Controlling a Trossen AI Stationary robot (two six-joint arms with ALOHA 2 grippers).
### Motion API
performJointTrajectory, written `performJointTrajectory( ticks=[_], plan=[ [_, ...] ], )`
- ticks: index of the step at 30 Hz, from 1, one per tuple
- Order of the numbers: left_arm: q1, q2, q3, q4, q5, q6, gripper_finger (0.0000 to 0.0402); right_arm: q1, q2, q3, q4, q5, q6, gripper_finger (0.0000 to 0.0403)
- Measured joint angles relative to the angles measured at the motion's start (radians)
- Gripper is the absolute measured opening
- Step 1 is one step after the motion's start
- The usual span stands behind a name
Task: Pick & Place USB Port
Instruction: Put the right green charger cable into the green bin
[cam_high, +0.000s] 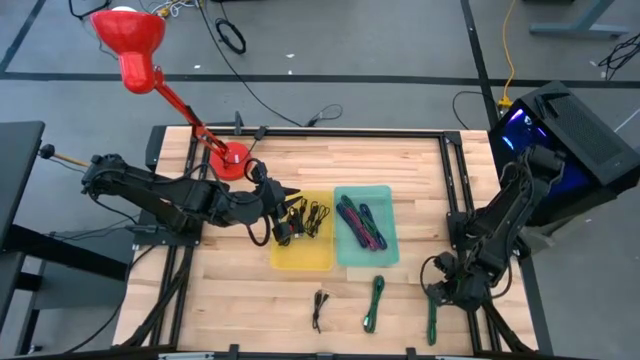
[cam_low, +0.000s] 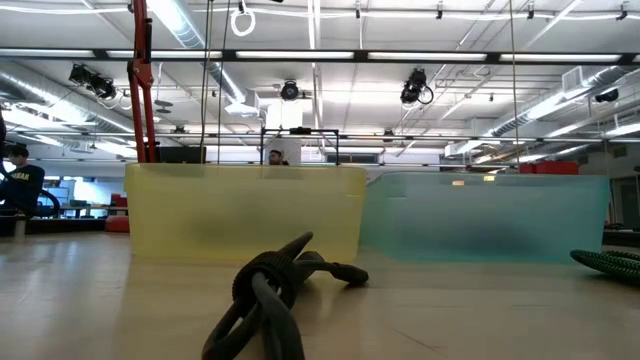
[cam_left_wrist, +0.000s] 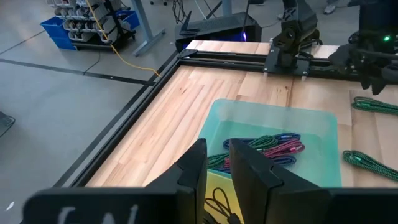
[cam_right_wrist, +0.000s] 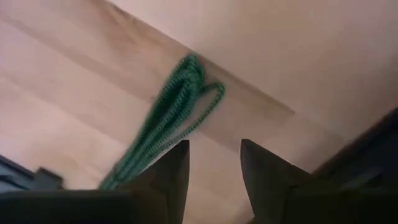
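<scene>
On table (cam_high: 240, 290): two bins, three loose cables. Left fingers (cam_left_wrist: 214, 171) slightly apart, empty; right fingers (cam_right_wrist: 214, 168) apart over green cable (cam_right_wrist: 168, 118).

A red desk lamp (cam_high: 135, 45) stands at the wooden table's (cam_high: 300, 155) ten o'clock corner. A lit blue computer tower (cam_high: 560, 140) sits past its three o'clock edge. Black and yellow cables (cam_high: 505, 40) cross the grey floor.

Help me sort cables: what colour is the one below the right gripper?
Green cable, clearest in the right wrist view.
</scene>
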Motion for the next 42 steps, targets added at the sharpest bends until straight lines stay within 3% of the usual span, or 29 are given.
performJointTrajectory(
  ticks=[5, 11, 18, 42],
  plan=[
    [0.000, 0.000, 0.000, 0.000, 0.000, 0.000, 0.0073, -0.001, 0.013, 0.000, 0.025, 0.141, -0.011, 0.0146],
    [0.000, 0.000, 0.000, 0.000, 0.000, 0.000, 0.0073, 0.001, 0.061, 0.000, 0.013, 0.045, 0.009, 0.0146],
    [0.000, 0.000, 0.000, -0.001, 0.000, 0.005, 0.0073, 0.001, 0.115, 0.002, 0.070, 0.067, -0.031, 0.0146],
    [0.000, 0.000, 0.000, 0.000, 0.000, 0.006, 0.0073, -0.059, 0.084, 0.002, 0.122, 0.133, -0.082, 0.0146]
  ],
)
